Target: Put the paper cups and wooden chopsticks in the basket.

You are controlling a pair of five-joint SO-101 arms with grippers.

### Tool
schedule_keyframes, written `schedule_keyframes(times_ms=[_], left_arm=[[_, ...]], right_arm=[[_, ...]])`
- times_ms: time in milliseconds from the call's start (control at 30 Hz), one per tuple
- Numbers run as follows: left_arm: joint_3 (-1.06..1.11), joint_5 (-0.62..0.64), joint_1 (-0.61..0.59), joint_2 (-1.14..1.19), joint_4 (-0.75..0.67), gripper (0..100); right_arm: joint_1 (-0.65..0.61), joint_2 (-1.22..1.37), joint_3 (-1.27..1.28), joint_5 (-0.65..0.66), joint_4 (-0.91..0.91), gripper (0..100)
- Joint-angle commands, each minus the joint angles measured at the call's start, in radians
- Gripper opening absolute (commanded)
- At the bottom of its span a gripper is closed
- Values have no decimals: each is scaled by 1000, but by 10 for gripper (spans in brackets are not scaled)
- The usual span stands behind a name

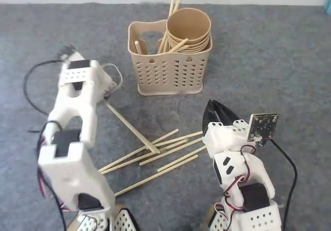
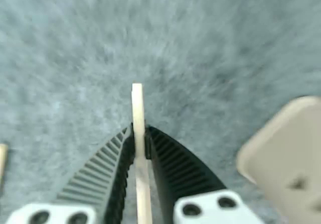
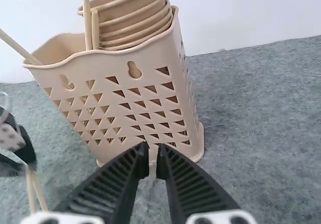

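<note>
A beige basket [image 1: 170, 70] stands at the back of the carpet and holds a stack of paper cups [image 1: 189, 28] and a few wooden chopsticks [image 1: 172, 5]. Several more chopsticks [image 1: 170, 156] lie scattered in front of it. My left gripper [image 2: 138, 133] is shut on one chopstick [image 2: 136, 103]. In the high view this gripper [image 1: 107, 92] sits left of the basket, and the held chopstick [image 1: 129, 125] slants down to the pile. My right gripper [image 3: 152, 151] is shut with nothing in it, in front of the basket [image 3: 125, 98], right of the pile [image 1: 213, 109].
Grey carpet [image 1: 269, 60] covers the whole table. The basket's corner [image 2: 286, 153] is close beside the left gripper. Cables [image 1: 31, 86] trail behind the left arm. Open carpet lies right of the basket.
</note>
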Motion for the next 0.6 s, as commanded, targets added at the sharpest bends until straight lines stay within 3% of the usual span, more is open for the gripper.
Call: schedule_keyframes(times_ms=[0, 333, 567], left_arm=[[12, -9, -23, -219, -2, 11], [13, -126, -14, -747, -77, 11], [67, -374, 69, -1112, -408, 11]], right_arm=[[4, 2, -8, 18, 2, 41], [4, 2, -6, 18, 2, 41], [4, 2, -5, 18, -1, 41]])
